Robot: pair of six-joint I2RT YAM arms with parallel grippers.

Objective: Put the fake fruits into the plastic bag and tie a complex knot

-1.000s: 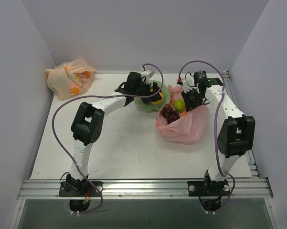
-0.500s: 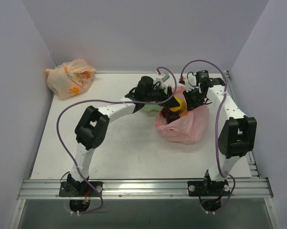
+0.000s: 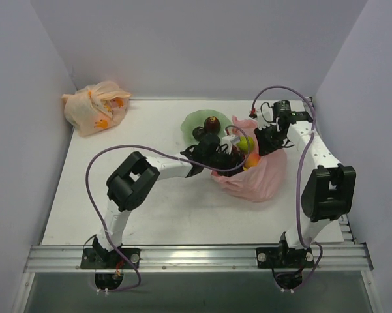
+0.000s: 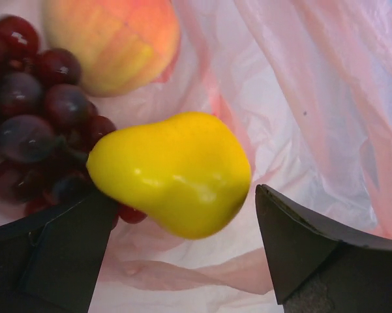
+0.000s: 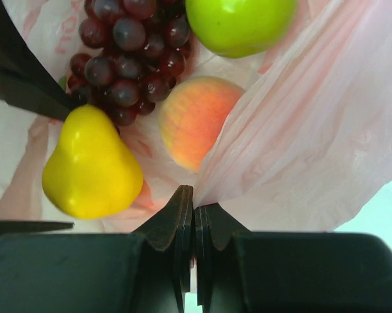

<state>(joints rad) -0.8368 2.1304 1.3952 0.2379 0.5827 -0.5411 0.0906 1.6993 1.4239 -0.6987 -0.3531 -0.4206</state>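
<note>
Yellow pear [image 4: 173, 173], probably light, hard and slippery, best gripped across its belly: lies inside flimsy pink plastic bag [image 4: 313, 98], at right of worktop [image 3: 150, 208], between the parted fingers of left end effector [image 4: 179, 222]; right end effector [image 5: 194, 202] clamped on bag's edge.
</note>
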